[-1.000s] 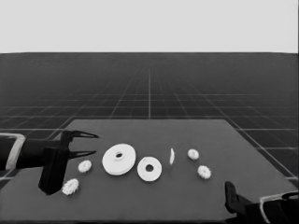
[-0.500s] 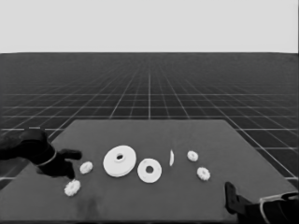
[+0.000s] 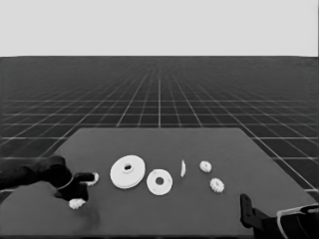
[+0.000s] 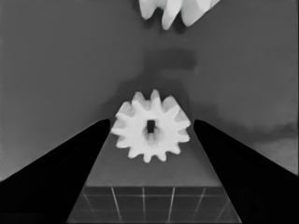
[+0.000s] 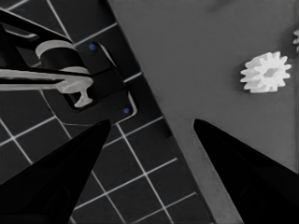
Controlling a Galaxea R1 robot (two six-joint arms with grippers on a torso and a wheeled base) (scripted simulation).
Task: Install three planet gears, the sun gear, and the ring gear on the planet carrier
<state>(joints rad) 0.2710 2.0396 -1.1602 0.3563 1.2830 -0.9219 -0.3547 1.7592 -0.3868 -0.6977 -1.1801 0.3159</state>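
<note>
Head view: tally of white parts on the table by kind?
Small toothed gears: 4
Round parts with a centre hole: 2, larger and smaller
Thin white piece: 1
Total: 7

I see the dark worktop (image 3: 164, 214) carrying seven white parts, all lying loose on it. At its left end sit two small gears: one (image 3: 77, 203) near the front edge, another (image 3: 92, 178) just behind it. Toward the middle lies the larger round part (image 3: 127, 172), with the smaller round part (image 3: 159, 181) just beside it on the right. Right of that a thin white piece (image 3: 183, 168) stands on edge, then two more gears (image 3: 205, 166) and (image 3: 217, 185), apart from each other.
</note>
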